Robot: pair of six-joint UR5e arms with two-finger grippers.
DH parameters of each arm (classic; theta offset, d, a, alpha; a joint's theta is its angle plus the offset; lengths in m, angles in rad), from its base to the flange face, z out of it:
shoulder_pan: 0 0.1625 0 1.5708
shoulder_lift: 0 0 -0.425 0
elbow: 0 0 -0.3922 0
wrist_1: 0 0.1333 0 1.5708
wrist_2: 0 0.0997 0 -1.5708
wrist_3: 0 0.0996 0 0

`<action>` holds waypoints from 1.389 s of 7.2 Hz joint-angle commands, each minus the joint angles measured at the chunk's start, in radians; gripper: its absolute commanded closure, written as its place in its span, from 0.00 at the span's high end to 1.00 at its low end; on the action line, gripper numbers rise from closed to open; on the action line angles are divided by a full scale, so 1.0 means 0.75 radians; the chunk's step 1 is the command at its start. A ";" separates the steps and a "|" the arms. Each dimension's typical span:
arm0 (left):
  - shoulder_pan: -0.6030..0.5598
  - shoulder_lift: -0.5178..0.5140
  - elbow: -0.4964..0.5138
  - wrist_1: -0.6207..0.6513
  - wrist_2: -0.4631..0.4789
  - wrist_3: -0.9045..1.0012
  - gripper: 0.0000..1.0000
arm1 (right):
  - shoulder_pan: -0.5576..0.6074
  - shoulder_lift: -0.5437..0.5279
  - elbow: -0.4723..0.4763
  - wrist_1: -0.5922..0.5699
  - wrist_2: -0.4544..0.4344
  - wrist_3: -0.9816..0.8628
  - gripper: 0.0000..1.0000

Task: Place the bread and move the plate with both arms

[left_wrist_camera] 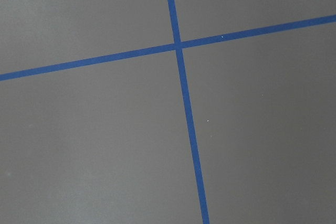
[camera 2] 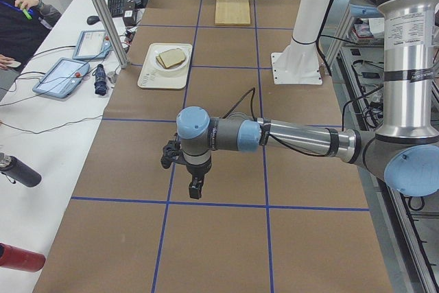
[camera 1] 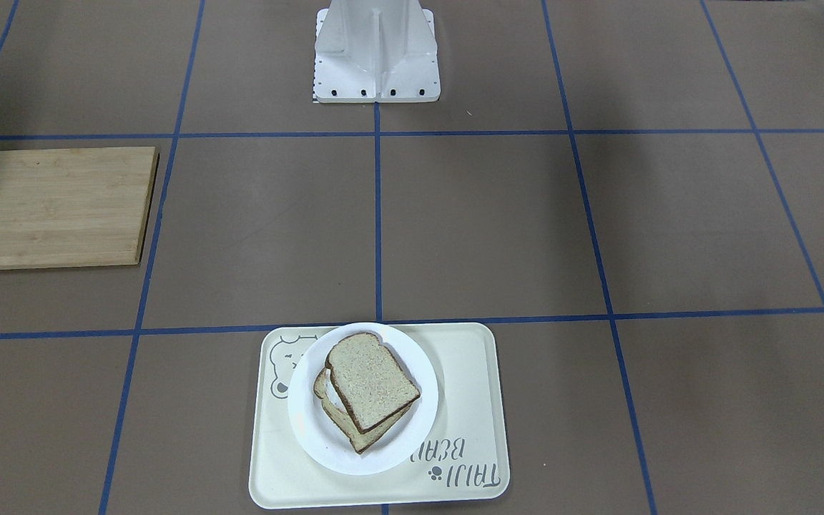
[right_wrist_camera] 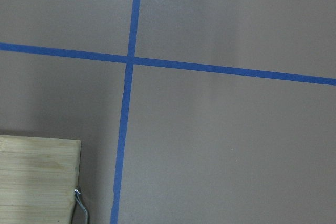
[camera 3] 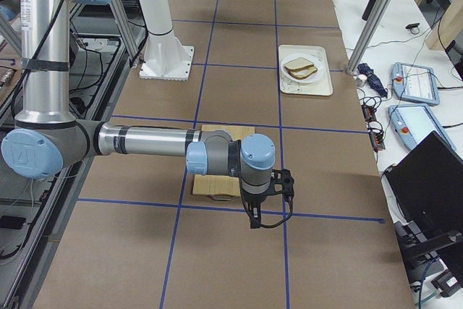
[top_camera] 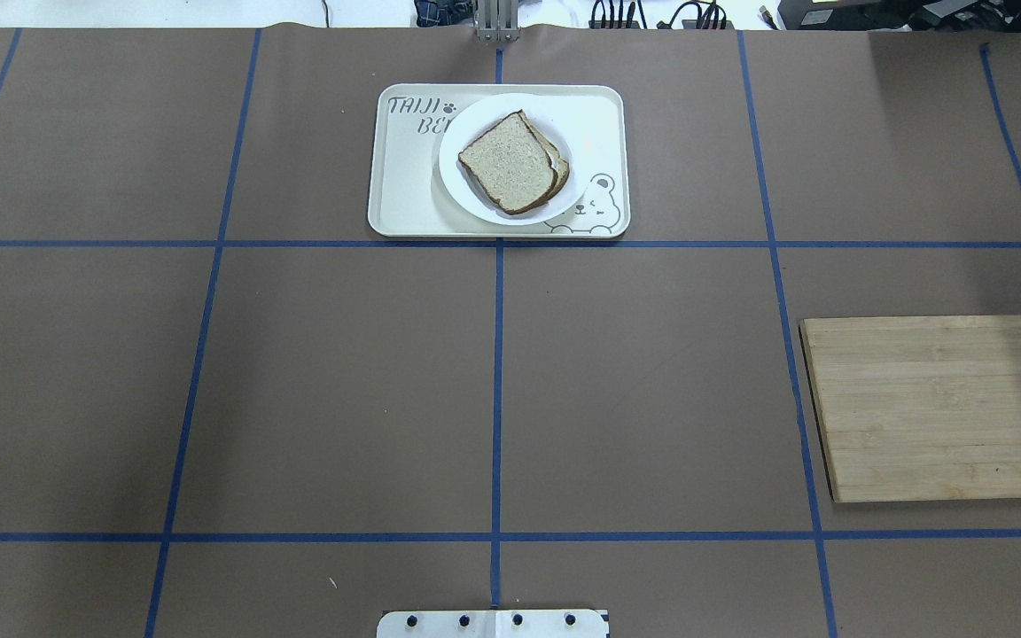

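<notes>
The bread lies on top of a second slice on the white plate, which sits on the cream bear tray. In the overhead view the bread, plate and tray are at the far centre. My left gripper shows only in the exterior left view, hanging over bare table far from the tray. My right gripper shows only in the exterior right view, beside the cutting board. I cannot tell whether either is open or shut. Both wrist views show no fingers.
A wooden cutting board lies on my right side; it also shows in the right wrist view with a metal piece at its edge. The white base post stands at the table's near centre. Blue tape lines grid the brown table.
</notes>
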 commanded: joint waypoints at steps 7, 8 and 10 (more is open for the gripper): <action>-0.007 0.103 -0.050 -0.006 -0.003 0.007 0.98 | -0.001 -0.005 0.008 0.000 0.025 0.100 1.00; -0.007 0.105 -0.052 -0.006 -0.003 0.007 0.98 | -0.001 -0.005 0.008 0.000 0.030 0.100 1.00; -0.007 0.107 -0.052 -0.006 -0.003 0.007 0.98 | -0.001 -0.005 0.010 0.000 0.034 0.100 1.00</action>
